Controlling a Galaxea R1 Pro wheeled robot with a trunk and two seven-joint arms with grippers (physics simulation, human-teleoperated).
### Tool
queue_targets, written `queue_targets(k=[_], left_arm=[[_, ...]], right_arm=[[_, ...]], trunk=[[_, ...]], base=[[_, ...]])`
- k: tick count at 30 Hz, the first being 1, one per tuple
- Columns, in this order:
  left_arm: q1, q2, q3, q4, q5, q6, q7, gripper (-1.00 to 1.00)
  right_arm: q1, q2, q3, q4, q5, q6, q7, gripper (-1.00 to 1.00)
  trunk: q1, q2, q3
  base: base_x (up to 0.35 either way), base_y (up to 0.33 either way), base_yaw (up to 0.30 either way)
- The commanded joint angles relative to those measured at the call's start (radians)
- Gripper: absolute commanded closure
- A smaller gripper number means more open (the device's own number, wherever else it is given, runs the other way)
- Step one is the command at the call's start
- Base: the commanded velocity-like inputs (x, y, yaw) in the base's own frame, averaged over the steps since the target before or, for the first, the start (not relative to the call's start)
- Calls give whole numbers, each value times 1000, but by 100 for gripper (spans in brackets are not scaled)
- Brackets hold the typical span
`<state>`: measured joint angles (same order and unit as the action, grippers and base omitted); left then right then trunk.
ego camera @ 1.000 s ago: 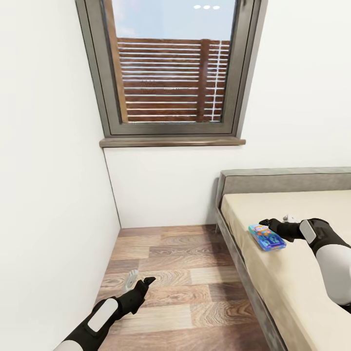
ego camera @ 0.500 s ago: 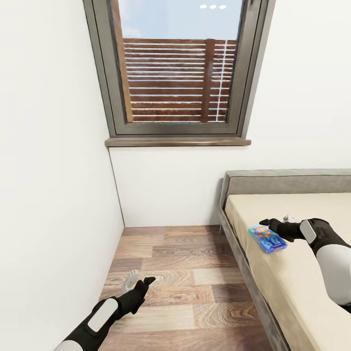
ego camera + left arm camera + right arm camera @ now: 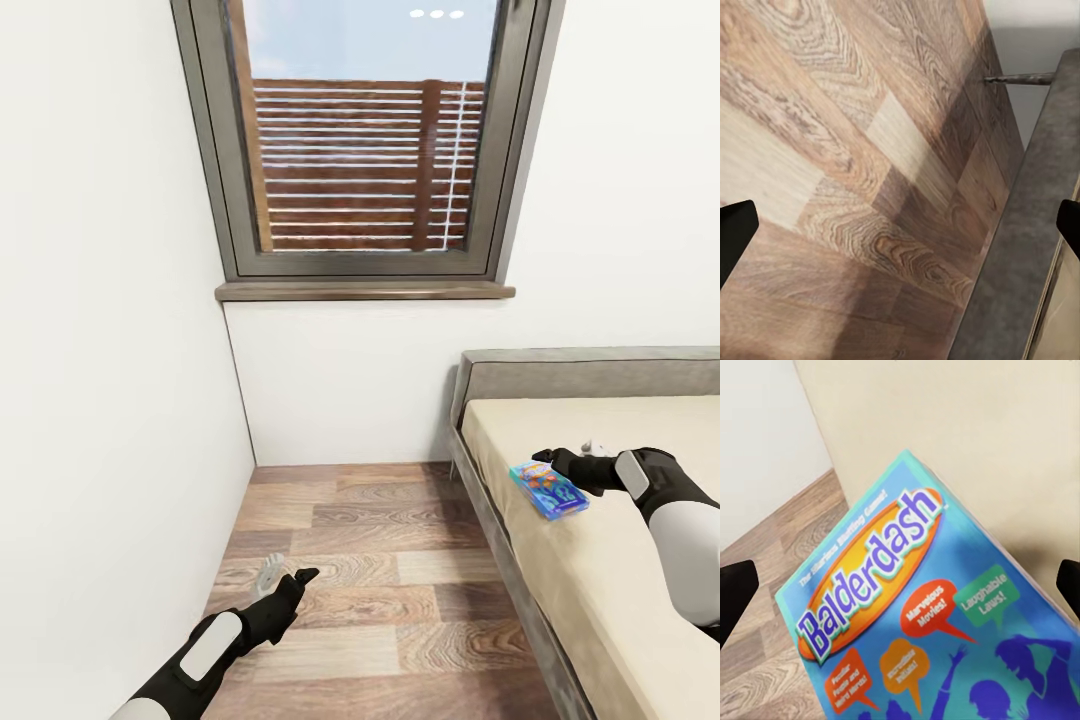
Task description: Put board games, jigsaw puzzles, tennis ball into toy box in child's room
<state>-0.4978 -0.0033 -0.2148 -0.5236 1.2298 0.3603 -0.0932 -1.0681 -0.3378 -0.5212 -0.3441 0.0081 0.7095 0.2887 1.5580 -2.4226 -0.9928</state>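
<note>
I'm facing a white wall [image 3: 350,380] with a tall window [image 3: 365,140]; slatted wooden fence showing through the glass. Wood floor [image 3: 370,580] is running between the left wall and the bed [image 3: 600,560] on my right.

The bed is lying with its grey headboard against the window wall, beige sheet on top, grey side rail along the floor strip. In the left wrist view that rail [image 3: 1020,255] is crossing the frame next to the floorboards.

The blue board game [image 3: 548,488] is sitting flat on the sheet, close to the bed's near edge and toward the headboard end. Its long axis is running diagonally: one short end pointing toward the window corner, the other pointing out across the mattress toward my right arm. In the right wrist view I'm reading "Balderdash" on the lid [image 3: 922,637], face up, with one corner of the box reaching about to the mattress edge over the floor.

The right claw [image 3: 565,462] is hanging just behind the box, right beside its far long edge, fingers spread wide; I'm seeing both dark tips at the outer edges of the wrist view with the box between them, nothing pinched.

The left claw [image 3: 285,580] is hanging low over the floor, spread open and holding nothing.
</note>
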Motion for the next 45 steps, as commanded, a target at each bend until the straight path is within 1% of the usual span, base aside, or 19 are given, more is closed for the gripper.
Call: queue_targets(k=[1, 27, 45], left_arm=[[-1, 0, -2, 1, 4, 2, -2, -100], [-1, 0, -2, 1, 4, 1, -2, -100], [-1, 0, -3, 1, 4, 1, -2, -100]], right_arm=[[-1, 0, -5, -1, 1, 5, 3, -100], [-1, -2, -5, -5, 0, 5, 3, -100], [-1, -3, -6, -7, 0, 5, 1, -100]], trunk=[[0, 0, -1], [0, 0, -1], [0, 0, -1]], base=[[0, 0, 3], [0, 0, 1], [0, 0, 43]])
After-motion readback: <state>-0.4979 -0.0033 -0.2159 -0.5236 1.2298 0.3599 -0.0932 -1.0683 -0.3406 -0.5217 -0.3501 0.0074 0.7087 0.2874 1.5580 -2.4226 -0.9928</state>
